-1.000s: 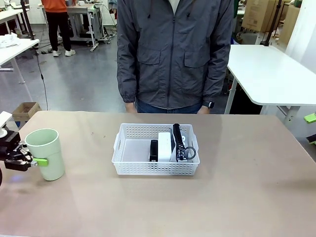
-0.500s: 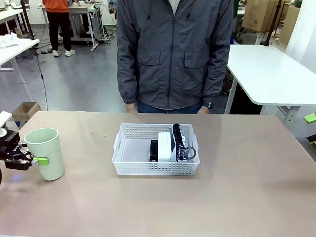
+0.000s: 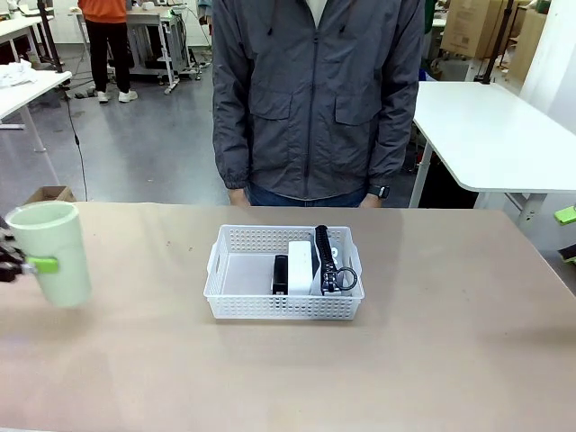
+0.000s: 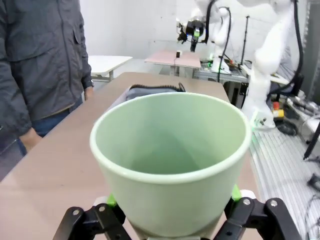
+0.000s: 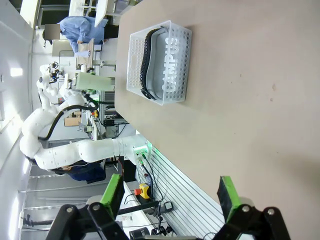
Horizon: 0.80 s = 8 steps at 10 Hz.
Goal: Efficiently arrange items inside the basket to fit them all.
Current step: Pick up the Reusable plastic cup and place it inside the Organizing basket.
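My left gripper [image 3: 20, 266] is shut on the pale green cup [image 3: 49, 256] at the table's far left edge and holds it upright above the tabletop. In the left wrist view the cup [image 4: 170, 160] sits between my gripper's [image 4: 172, 199] green pads, its mouth open and empty. The white basket [image 3: 238, 236] stands at mid-table. Its right half holds a grey pouch with a black strap, a white box [image 3: 300, 259] and a black stapler [image 3: 280, 273]; the left half is bare. In the right wrist view my right gripper [image 5: 172, 194] is open, far from the basket [image 5: 137, 55].
A person in a grey jacket [image 3: 315, 99] stands at the far side of the table, hands just behind its edge. The brown tabletop [image 3: 450, 342] is bare around the basket. A white table [image 3: 495, 135] stands behind on the right.
The left gripper has lifted the cup off the table and carried it up and to the left, toward the picture's edge. The basket and its contents have not moved.
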Each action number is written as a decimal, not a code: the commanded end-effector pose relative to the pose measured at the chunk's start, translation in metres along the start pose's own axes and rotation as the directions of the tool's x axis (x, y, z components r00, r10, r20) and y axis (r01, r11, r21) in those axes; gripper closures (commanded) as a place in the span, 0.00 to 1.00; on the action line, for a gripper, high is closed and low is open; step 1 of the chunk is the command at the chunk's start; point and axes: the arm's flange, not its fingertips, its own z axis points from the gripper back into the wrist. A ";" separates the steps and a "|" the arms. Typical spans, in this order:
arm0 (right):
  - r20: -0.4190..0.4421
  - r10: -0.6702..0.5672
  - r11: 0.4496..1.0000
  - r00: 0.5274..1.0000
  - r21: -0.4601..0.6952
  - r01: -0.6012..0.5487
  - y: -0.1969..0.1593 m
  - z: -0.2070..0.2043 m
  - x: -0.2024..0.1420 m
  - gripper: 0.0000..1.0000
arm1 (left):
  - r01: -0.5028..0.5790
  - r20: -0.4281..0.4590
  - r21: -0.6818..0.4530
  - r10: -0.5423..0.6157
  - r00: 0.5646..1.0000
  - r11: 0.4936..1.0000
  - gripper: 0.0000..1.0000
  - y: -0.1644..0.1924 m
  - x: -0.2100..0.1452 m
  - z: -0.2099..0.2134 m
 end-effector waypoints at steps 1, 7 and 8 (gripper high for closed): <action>-0.014 0.005 1.000 1.000 -0.007 -0.005 0.001 0.004 -0.003 0.00 | -0.069 0.001 0.099 0.069 0.998 0.993 1.00 -0.050 0.054 0.021; -0.014 0.005 1.000 1.000 -0.007 -0.005 0.001 0.004 -0.003 0.00 | 0.056 0.014 0.187 -0.059 0.998 0.981 0.65 -0.094 0.100 0.052; -0.014 0.005 1.000 1.000 -0.007 -0.005 0.001 0.004 -0.003 0.00 | 0.056 0.014 0.187 -0.059 0.998 0.981 0.65 -0.094 0.100 0.052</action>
